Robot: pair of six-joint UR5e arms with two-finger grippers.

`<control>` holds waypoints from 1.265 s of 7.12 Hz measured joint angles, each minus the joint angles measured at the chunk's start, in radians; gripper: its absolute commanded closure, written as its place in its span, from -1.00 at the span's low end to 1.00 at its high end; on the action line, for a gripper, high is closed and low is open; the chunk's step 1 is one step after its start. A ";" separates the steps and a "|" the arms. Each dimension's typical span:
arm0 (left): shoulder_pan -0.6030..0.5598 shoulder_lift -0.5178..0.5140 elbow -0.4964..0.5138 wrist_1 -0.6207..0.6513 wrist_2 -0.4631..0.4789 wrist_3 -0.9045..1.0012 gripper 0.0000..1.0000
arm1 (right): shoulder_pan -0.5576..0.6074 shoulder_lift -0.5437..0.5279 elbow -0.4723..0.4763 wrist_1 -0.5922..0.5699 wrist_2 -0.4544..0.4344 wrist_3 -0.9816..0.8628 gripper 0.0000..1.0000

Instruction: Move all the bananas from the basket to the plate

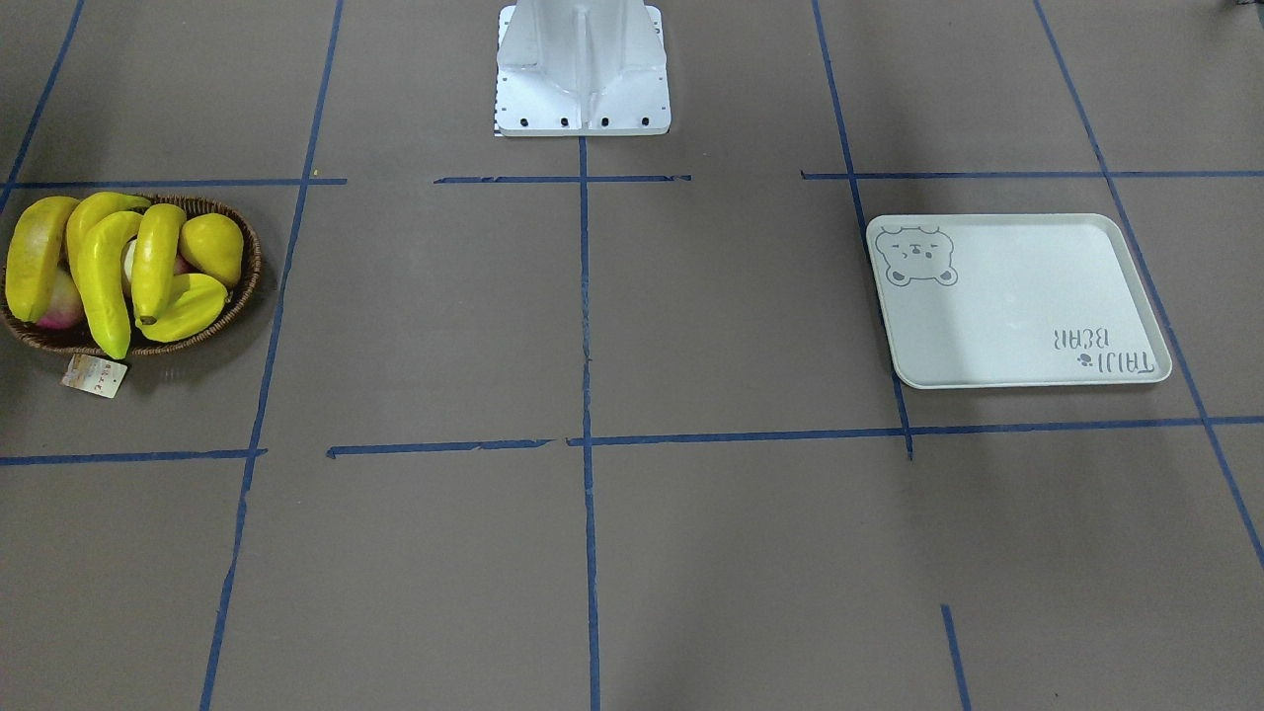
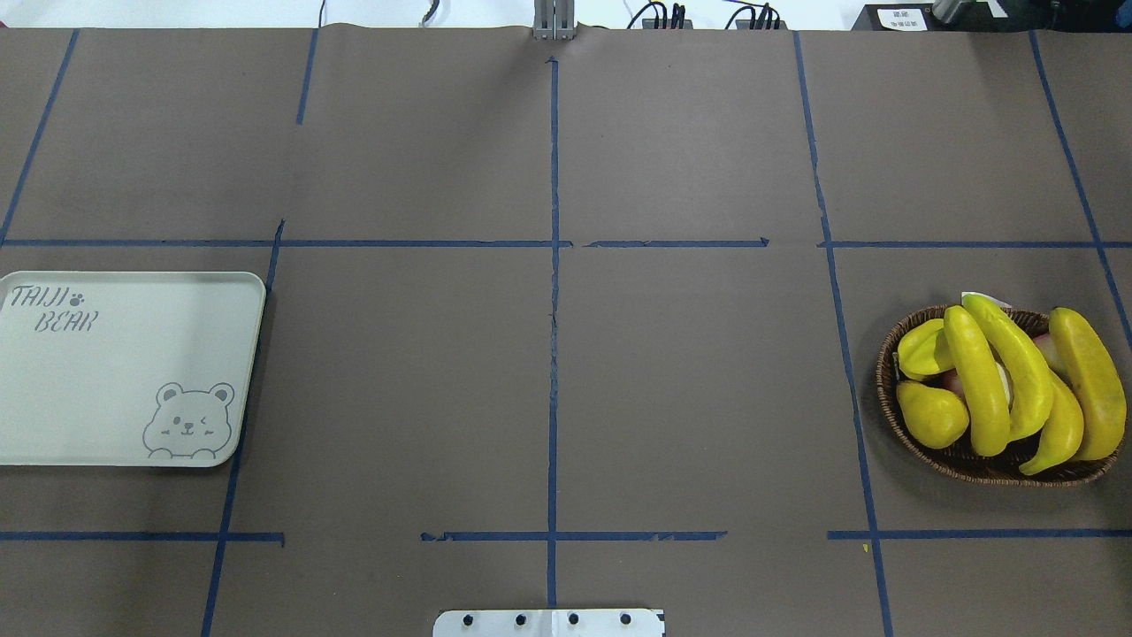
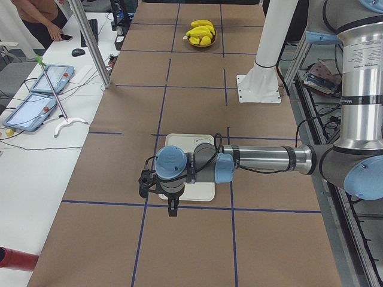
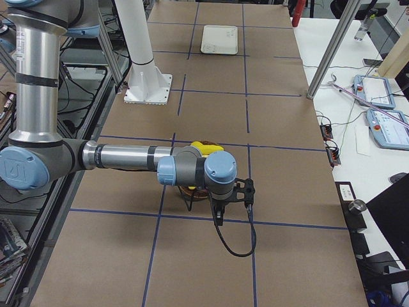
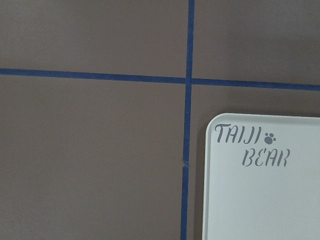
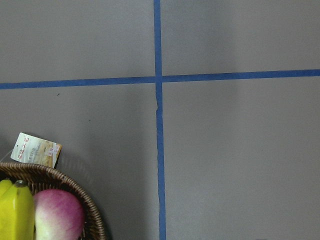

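brown table [image 2: 690, 398] | basket [image 2: 982, 467]: bananas [image 2: 977, 380], pear [image 2: 933, 414], starfruit [image 2: 924, 349] | left tool [image 3: 172, 209], right tool [image 4: 219, 218]: cannot tell

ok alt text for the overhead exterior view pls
Four yellow bananas lie piled with other fruit in a wicker basket at the right of a brown table gridded with blue tape. A pale bear-print plate sits bare at the left; no robot arm shows.

Arms [image 3: 263, 159]: silver tubes, grey elbows, pale-blue joint caps.
Left hand [image 3: 172, 209]: black.
Cable [image 4: 254, 230]: thin, black.
Pedestal [image 1: 583, 69]: white, ribbed, dark screws along foot.
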 measured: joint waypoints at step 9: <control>0.002 -0.004 0.001 -0.008 0.002 -0.026 -1.00 | 0.000 -0.003 -0.013 0.001 -0.012 0.002 -0.99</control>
